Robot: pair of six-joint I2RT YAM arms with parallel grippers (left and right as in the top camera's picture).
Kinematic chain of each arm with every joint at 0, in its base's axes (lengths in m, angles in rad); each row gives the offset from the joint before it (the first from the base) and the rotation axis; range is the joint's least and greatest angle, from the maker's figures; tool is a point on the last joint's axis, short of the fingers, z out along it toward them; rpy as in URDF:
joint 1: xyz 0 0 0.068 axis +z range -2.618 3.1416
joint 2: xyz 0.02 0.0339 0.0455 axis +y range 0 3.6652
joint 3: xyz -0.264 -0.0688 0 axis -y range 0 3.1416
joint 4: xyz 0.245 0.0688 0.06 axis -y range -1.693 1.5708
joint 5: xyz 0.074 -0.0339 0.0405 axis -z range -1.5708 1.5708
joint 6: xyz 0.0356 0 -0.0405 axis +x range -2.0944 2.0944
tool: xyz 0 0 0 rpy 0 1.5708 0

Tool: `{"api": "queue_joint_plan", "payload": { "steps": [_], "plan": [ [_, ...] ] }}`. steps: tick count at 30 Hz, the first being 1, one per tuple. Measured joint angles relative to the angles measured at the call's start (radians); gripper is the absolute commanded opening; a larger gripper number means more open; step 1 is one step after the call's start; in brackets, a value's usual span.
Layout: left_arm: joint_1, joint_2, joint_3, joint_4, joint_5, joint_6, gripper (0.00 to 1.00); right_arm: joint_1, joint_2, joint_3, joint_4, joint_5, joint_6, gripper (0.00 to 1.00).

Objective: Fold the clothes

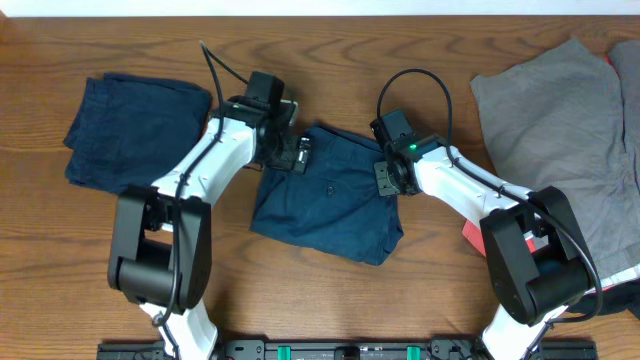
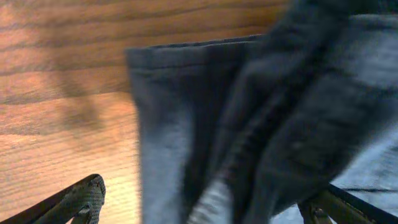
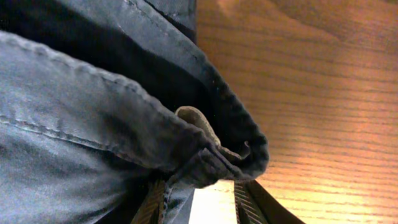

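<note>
Step in hand, as I read it: mid-fold on the soft dark navy shorts (image 1: 330, 195), which lay flat at the middle of the brown wood-grain table (image 1: 420, 40), already doubled over at least once, by my read.

Left gripper (image 1: 293, 150) sat at the far-left corner of the navy shorts. On the left wrist view its fingers (image 2: 87, 196) stood wide apart, one over bare wood beside the hem, cloth loose between them. Jaws spread, holding nothing.

Right gripper (image 1: 385, 178) was at the right edge of the navy shorts. On the right wrist view a bunched, stitched hem sat right at its fingers (image 3: 152, 205), with a strip of table showing through the gap lower down. Pinching or just touching: I couldn't tell from that angle.

Next move, my call: close the left gripper on the far-left edge while the right stays put, then check the edges for square. If another fold is needed, both grippers need a fresh hold on one edge. Risk: the hem catching on a finger and pulling the fold open.

Other stock, all placed off the navy shorts:
- neatly folded navy-blue garment (image 1: 135, 130), well to the left, apart from it. Looked done.
- crumpled grey fabric garment (image 1: 560, 130), well to the right, unfolded.
- part of a red bin (image 1: 468, 235) showing just right of the near-right corner, mostly hidden under the arm.

Containers: a red bin at the right. The grey garment lay in and over it; every other garment lay directly on the wood.
</note>
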Motion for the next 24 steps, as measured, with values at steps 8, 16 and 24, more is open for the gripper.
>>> {"api": "queue_joint_plan", "payload": {
  "steps": [8,16,24],
  "plan": [
    [0.018,0.096,0.013,0.024,0.116,0.006,0.99,0.000,0.000,0.001,-0.003,0.000,0.000,0.36],
    [0.014,0.132,0.039,0.028,0.247,0.018,0.49,0.000,0.000,0.001,-0.006,-0.002,0.000,0.36],
    [0.017,0.150,0.027,0.023,0.317,0.014,0.06,-0.004,-0.004,0.011,-0.077,-0.002,0.004,0.38]
  ]
}}
